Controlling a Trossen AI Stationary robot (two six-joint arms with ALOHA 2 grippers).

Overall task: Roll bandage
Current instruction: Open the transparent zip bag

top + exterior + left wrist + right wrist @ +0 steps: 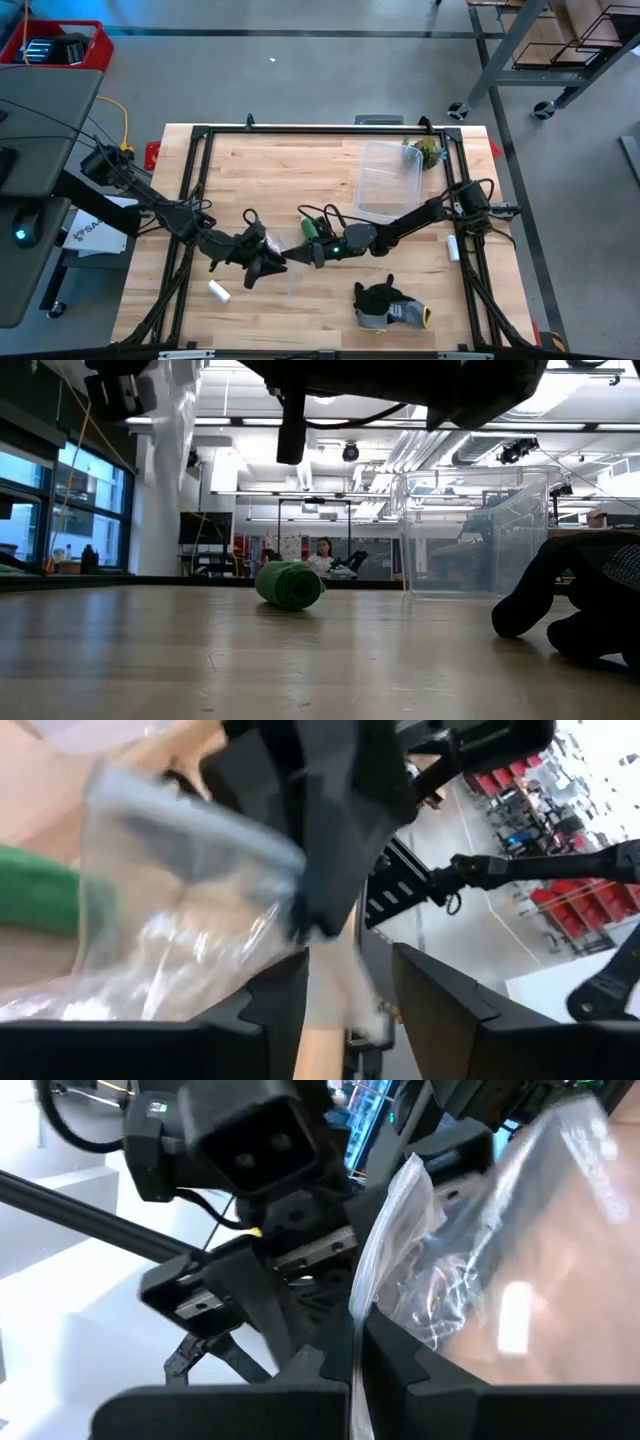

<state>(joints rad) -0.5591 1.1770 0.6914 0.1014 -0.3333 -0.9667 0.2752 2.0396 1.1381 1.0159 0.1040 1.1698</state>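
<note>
Seemingly rolled: the bandage (290, 585) lies as a compact roll mid-worktop.
Right tool (355, 1345) pinches a clear bag (480, 1270) shut; left tool (345, 990), at its nine o'clock, stands parted, gripping nothing. Bagging the roll probably remains.

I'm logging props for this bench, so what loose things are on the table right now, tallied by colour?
Green: 2, the rolled bandage and a leafy clump at the far edge.
Clear: 2, the plastic bin and the plastic bag pinched in the right claw.
White: 2, small cylinders.
Dark grey: 2, the gloves.
Total: 8.
</note>
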